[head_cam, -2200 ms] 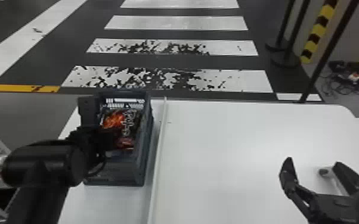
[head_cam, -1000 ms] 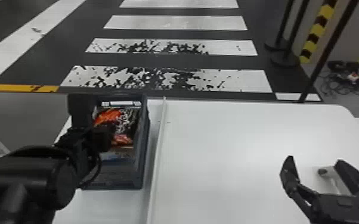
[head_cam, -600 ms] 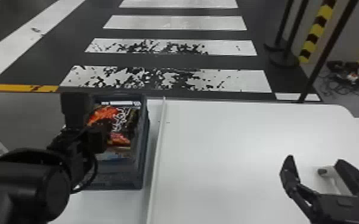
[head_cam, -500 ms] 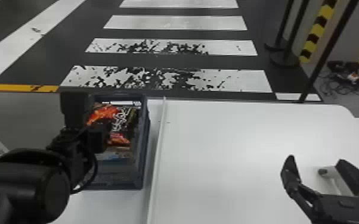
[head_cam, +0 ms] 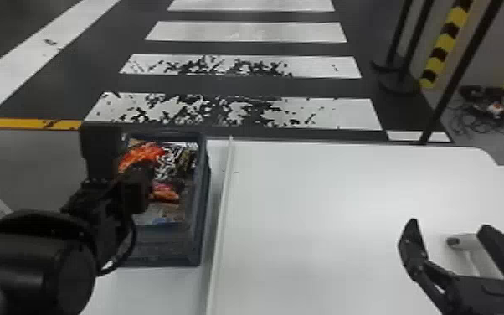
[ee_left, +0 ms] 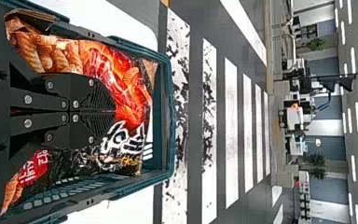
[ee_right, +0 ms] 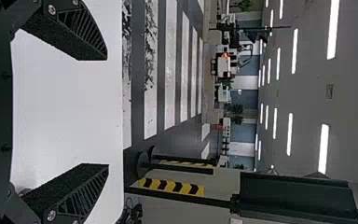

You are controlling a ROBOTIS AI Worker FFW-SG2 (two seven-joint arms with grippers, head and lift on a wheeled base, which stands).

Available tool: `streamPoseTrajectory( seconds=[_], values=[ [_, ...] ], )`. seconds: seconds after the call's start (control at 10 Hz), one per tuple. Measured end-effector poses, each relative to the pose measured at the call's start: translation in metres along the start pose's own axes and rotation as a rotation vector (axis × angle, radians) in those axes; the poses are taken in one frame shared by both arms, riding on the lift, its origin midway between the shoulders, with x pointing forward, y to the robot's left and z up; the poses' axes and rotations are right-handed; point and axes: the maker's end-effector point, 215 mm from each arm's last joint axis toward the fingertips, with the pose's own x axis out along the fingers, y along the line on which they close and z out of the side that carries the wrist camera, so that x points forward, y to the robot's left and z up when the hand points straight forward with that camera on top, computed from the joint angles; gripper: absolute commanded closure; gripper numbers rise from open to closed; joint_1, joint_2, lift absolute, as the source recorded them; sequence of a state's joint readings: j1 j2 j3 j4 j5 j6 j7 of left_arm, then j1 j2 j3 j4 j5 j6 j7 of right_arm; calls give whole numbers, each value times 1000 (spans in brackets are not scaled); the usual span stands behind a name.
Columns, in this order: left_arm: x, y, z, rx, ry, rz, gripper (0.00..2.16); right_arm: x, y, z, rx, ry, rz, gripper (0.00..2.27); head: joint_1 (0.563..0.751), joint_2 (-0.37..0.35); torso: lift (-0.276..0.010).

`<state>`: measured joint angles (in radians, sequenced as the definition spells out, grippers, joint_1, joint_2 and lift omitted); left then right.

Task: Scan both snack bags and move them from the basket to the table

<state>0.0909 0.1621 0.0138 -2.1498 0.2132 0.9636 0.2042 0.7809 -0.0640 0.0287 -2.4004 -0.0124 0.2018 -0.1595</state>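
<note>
In the head view my left gripper (head_cam: 137, 189) is over the left side of the dark basket (head_cam: 203, 234), partly covering a snack bag (head_cam: 161, 194) with orange-red and black printing. The left wrist view has my left gripper (ee_left: 114, 112) with its fingers together, shut on the bag (ee_left: 133, 98), which spreads out on both sides of them within the basket (ee_left: 170, 116). I cannot tell where a second bag lies. Parked over the right of the table, my right gripper (head_cam: 448, 226) stands open; in the right wrist view the same gripper (ee_right: 106, 112) holds nothing.
A raised pale strip (head_cam: 222, 209) runs between the basket and the wide white table (head_cam: 318, 218). A pale object (head_cam: 458, 242) with a dark end lies by my right gripper. Dark posts (head_cam: 456, 77) stand beyond the table's far right edge.
My left arm has shifted to the left, and the bag's orange part shows farther left in the basket. The basket itself moved slightly early on. The right arm is unchanged.
</note>
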Motion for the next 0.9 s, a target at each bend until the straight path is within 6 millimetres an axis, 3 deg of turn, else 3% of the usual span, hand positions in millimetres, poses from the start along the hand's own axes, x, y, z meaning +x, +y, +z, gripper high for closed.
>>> streamPoseTrajectory(
  seconds=[0.9],
  values=[
    [-47,4,37,57,-104,55,2138,0,1,6,11,-17,4,110,695,41,-98]
  ],
)
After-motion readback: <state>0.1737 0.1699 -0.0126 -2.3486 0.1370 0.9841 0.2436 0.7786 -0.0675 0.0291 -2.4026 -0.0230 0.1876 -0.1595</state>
